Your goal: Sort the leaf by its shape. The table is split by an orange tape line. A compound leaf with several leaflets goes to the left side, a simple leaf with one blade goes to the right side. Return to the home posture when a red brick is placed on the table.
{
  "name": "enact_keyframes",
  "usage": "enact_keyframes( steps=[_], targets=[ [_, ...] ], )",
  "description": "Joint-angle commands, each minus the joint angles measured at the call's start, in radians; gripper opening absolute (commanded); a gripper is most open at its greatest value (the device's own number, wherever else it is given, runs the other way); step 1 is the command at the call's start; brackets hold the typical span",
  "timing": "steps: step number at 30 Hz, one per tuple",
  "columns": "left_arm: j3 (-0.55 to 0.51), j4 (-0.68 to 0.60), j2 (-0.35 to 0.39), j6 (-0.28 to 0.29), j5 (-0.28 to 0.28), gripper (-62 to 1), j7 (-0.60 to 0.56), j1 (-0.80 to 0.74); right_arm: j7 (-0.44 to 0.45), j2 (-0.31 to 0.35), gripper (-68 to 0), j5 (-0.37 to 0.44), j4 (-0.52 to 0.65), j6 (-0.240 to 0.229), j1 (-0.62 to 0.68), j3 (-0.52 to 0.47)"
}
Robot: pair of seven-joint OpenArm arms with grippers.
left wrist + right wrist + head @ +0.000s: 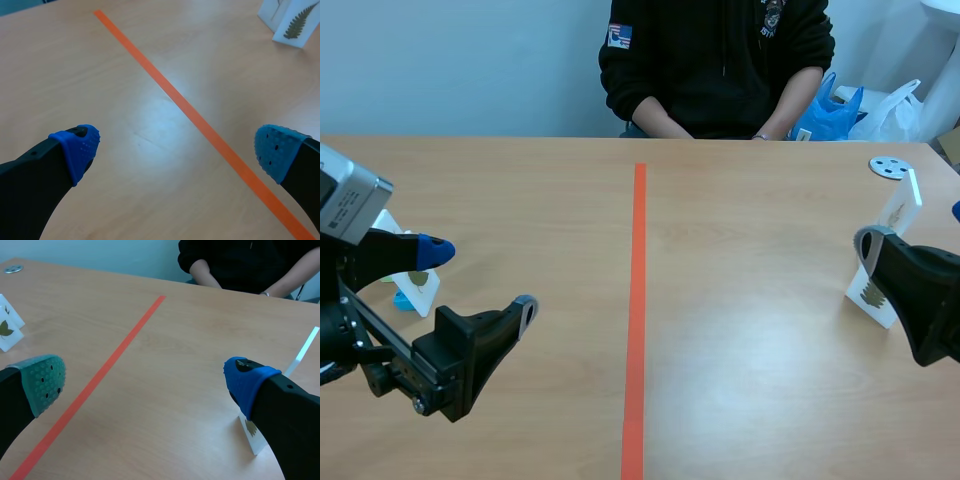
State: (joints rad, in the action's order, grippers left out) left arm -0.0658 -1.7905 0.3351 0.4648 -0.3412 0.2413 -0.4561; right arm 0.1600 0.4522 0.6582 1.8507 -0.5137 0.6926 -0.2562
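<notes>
A white card stand with a fern-like compound leaf (872, 293) stands right of the orange tape line (638, 300); my left wrist view shows this fern card (296, 24) far ahead. My right gripper (912, 232) is open just above it, and the card (252, 434) sits beside the blue-padded finger (245, 380). A card with a single-blade leaf (415, 285) stands on the left side, partly hidden behind my open left gripper (478, 278); in the right wrist view this simple-leaf card (6, 332) is far off. Both grippers (177, 147) (145, 377) hold nothing.
A person (715, 60) sits across the table with hands at its far edge. Another upright card (902, 203) and a grey disc (890, 167) are at the back right. Blue and white bags (840, 105) lie beyond the table.
</notes>
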Motion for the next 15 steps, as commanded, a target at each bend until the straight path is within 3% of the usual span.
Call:
enact_keyframes(
  steps=[1,15],
  targets=[
    [-0.001,-0.011,-0.008,0.002,-0.007,1.4,-0.012,0.004,0.021,0.013,0.4,0.007,0.016,-0.005,-0.014,-0.014],
    [-0.001,-0.025,-0.008,0.002,-0.007,1.4,-0.014,0.005,0.022,0.013,0.4,0.007,0.016,-0.004,-0.014,-0.014]
  ],
)
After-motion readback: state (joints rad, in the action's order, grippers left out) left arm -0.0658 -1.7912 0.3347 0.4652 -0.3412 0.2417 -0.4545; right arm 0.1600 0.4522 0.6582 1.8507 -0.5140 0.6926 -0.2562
